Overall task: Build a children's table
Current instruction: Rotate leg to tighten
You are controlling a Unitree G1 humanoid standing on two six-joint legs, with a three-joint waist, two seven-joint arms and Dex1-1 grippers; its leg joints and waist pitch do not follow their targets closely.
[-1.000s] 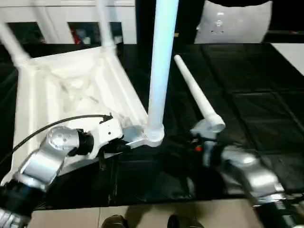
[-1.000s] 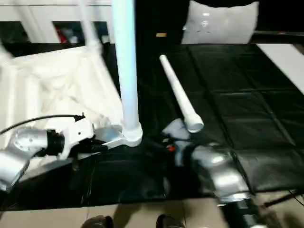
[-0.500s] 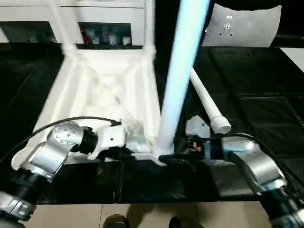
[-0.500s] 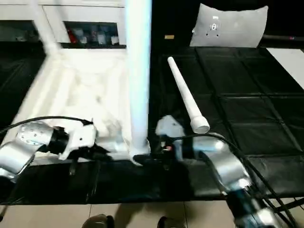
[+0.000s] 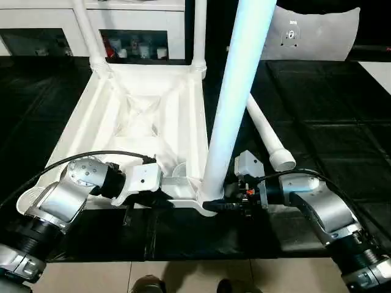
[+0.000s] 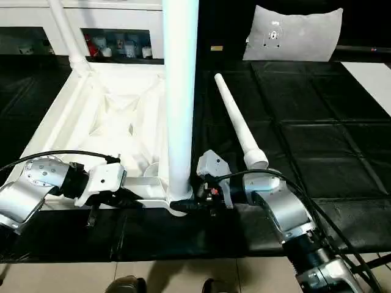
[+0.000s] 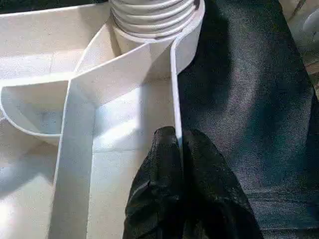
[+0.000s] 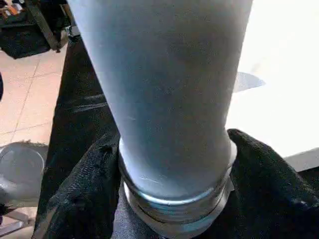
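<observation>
The white table top (image 5: 140, 116) lies upside down on the black mat, ribs up. Legs stand in its two far corner sockets (image 5: 91, 43) (image 5: 198, 36). A third leg (image 5: 235, 104) stands upright in the near right corner socket. My right gripper (image 5: 215, 205) is shut on that leg's base; its fingers (image 8: 89, 179) wrap the ringed collar (image 8: 174, 199). My left gripper (image 5: 156, 195) is shut on the table top's near rim, its fingers (image 7: 159, 149) pinching the thin wall (image 7: 175, 89). A fourth leg (image 5: 266, 131) lies loose on the mat, right of the top.
A white cabinet with glass doors (image 5: 134, 24) stands behind the table top. A pale panel (image 5: 314, 33) leans at the back right, and a flat white board (image 5: 380, 72) shows at the right edge. Tiled floor (image 5: 195, 278) and shoe tips (image 5: 146, 285) lie past the mat's near edge.
The camera has shifted. My right gripper has moved from beside the loose leg's end to the upright leg's base and shut around it. My left gripper has stayed on the rim.
</observation>
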